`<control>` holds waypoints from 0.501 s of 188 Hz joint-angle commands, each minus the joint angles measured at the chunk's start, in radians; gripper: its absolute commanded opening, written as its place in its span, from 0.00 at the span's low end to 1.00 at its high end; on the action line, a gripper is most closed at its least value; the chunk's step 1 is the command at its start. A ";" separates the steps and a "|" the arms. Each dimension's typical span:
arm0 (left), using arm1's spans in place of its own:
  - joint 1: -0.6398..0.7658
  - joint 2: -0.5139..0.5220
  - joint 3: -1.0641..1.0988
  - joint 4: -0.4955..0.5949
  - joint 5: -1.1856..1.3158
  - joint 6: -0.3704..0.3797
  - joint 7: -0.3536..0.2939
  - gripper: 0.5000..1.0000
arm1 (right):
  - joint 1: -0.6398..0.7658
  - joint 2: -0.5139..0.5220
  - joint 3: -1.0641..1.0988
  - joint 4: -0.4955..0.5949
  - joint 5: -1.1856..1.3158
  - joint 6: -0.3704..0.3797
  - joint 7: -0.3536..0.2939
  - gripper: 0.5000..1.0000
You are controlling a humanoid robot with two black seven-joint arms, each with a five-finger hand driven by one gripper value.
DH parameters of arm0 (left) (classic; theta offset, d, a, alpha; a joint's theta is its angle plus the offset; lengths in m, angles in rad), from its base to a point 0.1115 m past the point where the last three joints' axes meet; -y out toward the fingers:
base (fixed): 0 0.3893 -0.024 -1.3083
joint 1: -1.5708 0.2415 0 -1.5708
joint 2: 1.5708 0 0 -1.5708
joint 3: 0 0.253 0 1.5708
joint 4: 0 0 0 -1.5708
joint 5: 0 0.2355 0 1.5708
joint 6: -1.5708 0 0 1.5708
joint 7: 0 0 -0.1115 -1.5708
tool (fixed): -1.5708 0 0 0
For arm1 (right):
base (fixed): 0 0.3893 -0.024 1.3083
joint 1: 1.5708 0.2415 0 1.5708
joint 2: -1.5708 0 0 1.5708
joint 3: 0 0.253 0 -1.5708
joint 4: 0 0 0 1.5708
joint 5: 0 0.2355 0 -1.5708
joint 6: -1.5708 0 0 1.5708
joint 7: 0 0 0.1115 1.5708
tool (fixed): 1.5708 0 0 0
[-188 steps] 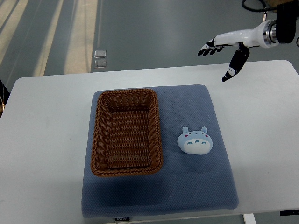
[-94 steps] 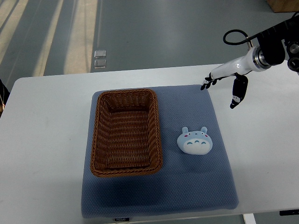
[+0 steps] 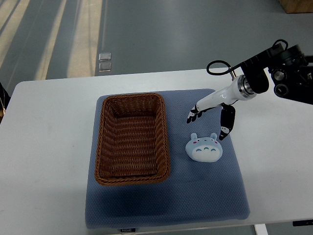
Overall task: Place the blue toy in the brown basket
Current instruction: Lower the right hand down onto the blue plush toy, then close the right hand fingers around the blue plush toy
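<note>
One white robot right hand (image 3: 211, 108) is seen above the far right part of the blue-grey quilted mat (image 3: 195, 196) on the white surface (image 3: 44, 147), its black-tipped fingers (image 3: 192, 116) released, just beyond the pale blue plush toy (image 3: 204, 147), which lies right of the empty brown woven wicker basket (image 3: 132, 138).

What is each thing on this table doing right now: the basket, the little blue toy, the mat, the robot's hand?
brown basket: empty, upright on the mat.
blue toy: on the mat beside the basket, not held.
mat: flat on the table.
right hand: fingers spread, above the toy, holding nothing.
</note>
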 commanded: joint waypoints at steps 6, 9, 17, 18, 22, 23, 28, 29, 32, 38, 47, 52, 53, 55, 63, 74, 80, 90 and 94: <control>0.000 0.000 0.000 0.000 0.000 0.000 0.000 1.00 | -0.058 0.025 0.019 0.000 0.000 -0.012 -0.001 0.81; 0.000 0.000 0.000 0.000 0.000 0.000 0.000 1.00 | -0.064 0.027 0.019 -0.001 0.000 -0.014 -0.001 0.81; 0.000 0.000 0.000 0.000 0.000 0.000 0.000 1.00 | -0.078 0.030 0.019 -0.001 -0.002 -0.021 -0.001 0.81; 0.000 0.000 0.000 0.000 0.000 0.000 0.000 1.00 | -0.081 0.031 0.019 -0.001 -0.002 -0.024 -0.001 0.81; 0.000 0.000 0.000 0.000 0.000 0.000 0.000 1.00 | -0.086 0.033 0.019 -0.001 0.000 -0.029 -0.001 0.81; 0.000 0.000 0.000 0.000 0.000 0.000 0.000 1.00 | -0.086 0.033 0.019 -0.001 0.000 -0.029 -0.001 0.81; 0.000 0.000 0.000 0.000 0.000 0.000 0.000 1.00 | -0.087 0.036 0.019 -0.001 0.000 -0.034 -0.001 0.81; 0.000 0.000 0.000 0.000 0.000 0.000 0.000 1.00 | -0.087 0.036 0.019 -0.001 0.000 -0.034 -0.001 0.81; 0.000 0.000 0.000 0.000 0.000 0.000 0.000 1.00 | -0.089 0.037 0.019 -0.001 0.000 -0.034 -0.001 0.81; 0.000 0.000 0.000 0.001 0.000 0.000 0.000 1.00 | -0.089 0.037 0.020 -0.003 0.000 -0.035 -0.001 0.81; 0.000 0.000 0.000 0.000 0.000 0.000 0.000 1.00 | -0.098 0.040 0.025 -0.003 0.000 -0.034 -0.001 0.81; 0.000 0.000 0.000 0.000 0.000 0.000 0.000 1.00 | -0.101 0.040 0.026 -0.003 0.000 -0.034 -0.001 0.81; 0.000 0.000 0.000 0.001 0.000 0.000 0.000 1.00 | -0.103 0.040 0.026 -0.003 -0.002 -0.034 -0.001 0.81; 0.000 0.000 0.000 0.000 0.000 0.000 0.000 1.00 | -0.106 0.042 0.026 -0.003 -0.002 -0.034 -0.001 0.81; 0.000 0.000 0.000 0.001 0.000 0.000 0.000 1.00 | -0.118 0.045 0.026 -0.004 -0.007 -0.035 -0.001 0.81; 0.000 0.000 0.000 0.000 0.000 0.000 0.000 1.00 | -0.130 0.047 0.026 -0.009 -0.010 -0.040 -0.001 0.81; 0.000 0.000 0.002 0.000 0.000 0.000 0.000 1.00 | -0.137 0.047 0.026 -0.015 -0.010 -0.047 -0.001 0.80; 0.000 0.000 0.000 0.000 0.000 0.000 0.000 1.00 | -0.144 0.048 0.026 -0.027 -0.011 -0.058 -0.001 0.79; 0.000 0.000 0.000 0.000 0.000 0.000 0.000 1.00 | -0.149 0.048 0.026 -0.032 -0.011 -0.060 -0.001 0.79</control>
